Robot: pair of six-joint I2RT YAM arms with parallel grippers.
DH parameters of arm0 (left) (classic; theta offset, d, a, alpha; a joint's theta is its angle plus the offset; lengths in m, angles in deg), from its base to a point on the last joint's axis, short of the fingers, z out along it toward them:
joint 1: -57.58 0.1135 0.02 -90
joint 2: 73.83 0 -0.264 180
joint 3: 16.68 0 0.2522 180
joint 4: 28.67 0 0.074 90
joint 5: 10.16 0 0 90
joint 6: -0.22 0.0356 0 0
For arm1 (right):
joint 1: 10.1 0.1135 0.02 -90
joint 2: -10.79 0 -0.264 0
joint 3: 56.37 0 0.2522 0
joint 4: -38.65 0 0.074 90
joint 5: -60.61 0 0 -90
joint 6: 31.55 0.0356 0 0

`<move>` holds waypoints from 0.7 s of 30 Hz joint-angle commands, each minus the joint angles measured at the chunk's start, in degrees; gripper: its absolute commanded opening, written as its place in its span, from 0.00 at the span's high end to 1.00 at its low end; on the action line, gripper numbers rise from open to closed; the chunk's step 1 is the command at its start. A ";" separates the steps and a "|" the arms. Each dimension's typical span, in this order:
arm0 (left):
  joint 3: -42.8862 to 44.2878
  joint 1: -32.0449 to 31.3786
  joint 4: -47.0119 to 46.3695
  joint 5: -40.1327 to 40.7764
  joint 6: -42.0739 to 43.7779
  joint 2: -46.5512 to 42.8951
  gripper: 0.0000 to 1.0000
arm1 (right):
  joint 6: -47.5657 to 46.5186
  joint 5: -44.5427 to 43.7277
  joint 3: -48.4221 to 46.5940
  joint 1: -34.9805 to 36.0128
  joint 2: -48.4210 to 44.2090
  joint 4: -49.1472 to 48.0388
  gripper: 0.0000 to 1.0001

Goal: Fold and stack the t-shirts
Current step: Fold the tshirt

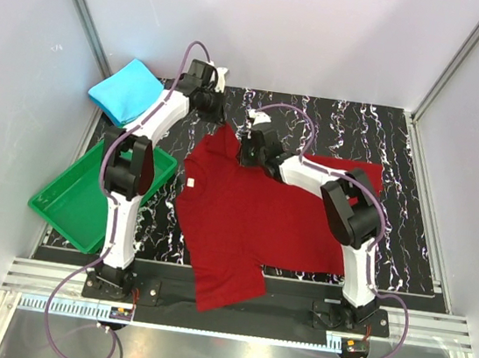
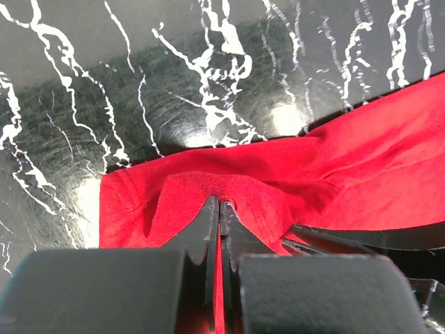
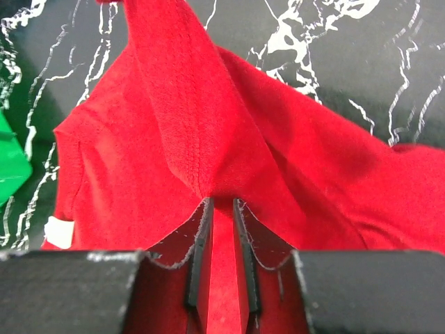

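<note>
The dark red t-shirt (image 1: 252, 220) lies spread on the black marbled table, one part hanging over the near edge. My left gripper (image 1: 214, 121) is shut on its far corner; in the left wrist view a thin layer of red cloth (image 2: 361, 160) sits between the closed jaws of the gripper (image 2: 220, 202). My right gripper (image 1: 247, 152) is just to the right of it on the same far edge. In the right wrist view its jaws (image 3: 221, 200) are slightly open at a raised ridge of red cloth (image 3: 174, 104). The cyan-blue t-shirt (image 1: 127, 91) lies folded at the far left.
A green plastic tray (image 1: 78, 197) sits at the left edge of the table, partly off it, near the left arm. A white label (image 3: 59, 233) shows on the red shirt. Grey walls close in the table on the left, back and right.
</note>
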 commanded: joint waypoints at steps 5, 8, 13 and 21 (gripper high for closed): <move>3.00 0.50 -2.56 1.74 0.82 2.84 1.00 | -4.32 0.05 -5.14 0.84 3.17 1.48 0.76; 3.27 0.68 -3.52 2.62 0.46 3.90 1.00 | -4.85 -2.14 -4.27 1.20 2.38 0.70 0.73; 3.27 0.85 -5.63 3.41 -0.41 4.95 1.00 | -5.82 -2.67 -4.35 1.63 0.62 0.43 0.66; 3.53 0.85 -8.80 3.85 -1.65 5.57 1.00 | -8.37 -4.70 -4.35 3.13 0.27 0.61 0.70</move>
